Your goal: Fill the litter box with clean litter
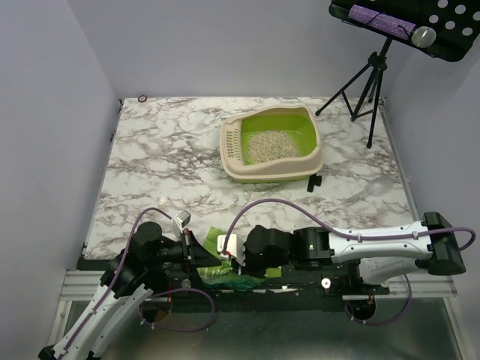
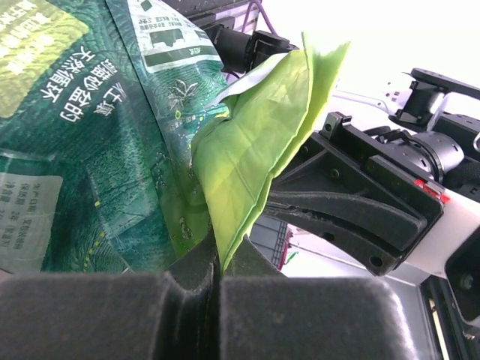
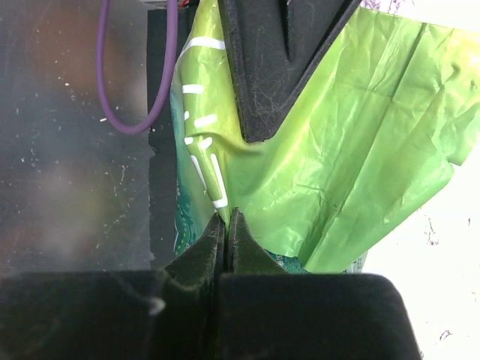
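Observation:
The litter box (image 1: 234, 166), lime-green inside with a beige rim and a slotted left end, stands at the back middle of the marble table. A patch of pale grey-beige litter (image 1: 268, 145) lies in it. A green printed plastic bag (image 1: 225, 264) sits at the table's near edge between my arms. My left gripper (image 2: 218, 256) is shut on the bag's light-green edge (image 2: 255, 157). My right gripper (image 3: 226, 217) is shut on the bag's edge (image 3: 337, 165) from the other side. The two grippers face each other closely in the top view, the left gripper (image 1: 196, 251) and the right gripper (image 1: 238, 253).
A clear plastic scoop (image 1: 369, 192) lies on the table right of the box, with a small black object (image 1: 315, 183) near the box's front corner. A black tripod (image 1: 367, 90) stands at the back right, a perforated stand (image 1: 420, 26) above it. Grey walls enclose the table.

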Controlling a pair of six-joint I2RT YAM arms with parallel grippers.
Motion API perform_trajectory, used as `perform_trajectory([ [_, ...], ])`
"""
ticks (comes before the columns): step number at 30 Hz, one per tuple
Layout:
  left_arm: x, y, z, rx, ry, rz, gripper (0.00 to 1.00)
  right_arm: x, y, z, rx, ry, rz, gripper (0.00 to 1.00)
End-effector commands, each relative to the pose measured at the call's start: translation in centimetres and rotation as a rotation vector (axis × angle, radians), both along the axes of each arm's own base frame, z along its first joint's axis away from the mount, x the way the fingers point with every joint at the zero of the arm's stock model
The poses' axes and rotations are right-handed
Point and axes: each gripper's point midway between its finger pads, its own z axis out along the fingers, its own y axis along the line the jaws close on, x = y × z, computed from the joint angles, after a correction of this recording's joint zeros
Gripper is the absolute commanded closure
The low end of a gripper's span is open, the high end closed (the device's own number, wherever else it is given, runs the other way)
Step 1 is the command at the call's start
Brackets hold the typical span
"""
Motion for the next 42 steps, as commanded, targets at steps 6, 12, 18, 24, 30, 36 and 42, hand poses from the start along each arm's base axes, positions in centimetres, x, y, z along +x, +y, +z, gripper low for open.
perform_trajectory([
  [6,1.5,0.5,3.5,-0.137,-0.260,0.105,0.97,-0.8,-5.8,-3.3,-0.157,0.053,-0.046,1.00],
  [12,5.4,1.7,4.1,0.090,-0.484,0.232,0.63,1.3,-6.2,-2.0,-0.143,-0.004,-0.142,1.00],
  [18,9.3,1.9,7.9,0.339,-0.780,0.172,0.52,4.2,-6.0,-0.7,-0.129,0.002,-0.165,1.00],
  [24,11.0,-0.4,11.3,0.285,-0.960,0.102,0.52,9.8,-4.1,4.9,-0.008,-0.101,-0.188,1.00],
  [30,11.6,-1.9,11.7,0.260,-1.035,0.018,0.52,12.6,-3.4,10.3,0.080,-0.225,-0.070,1.00],
  [36,12.6,-2.4,13.4,0.250,-1.216,0.003,0.48,11.4,-3.1,10.8,0.067,-0.188,0.120,1.00],
  [42,13.2,-3.4,11.6,0.272,-1.378,-0.109,0.47,10.1,-2.2,8.6,0.041,-0.082,0.265,1.00],
])
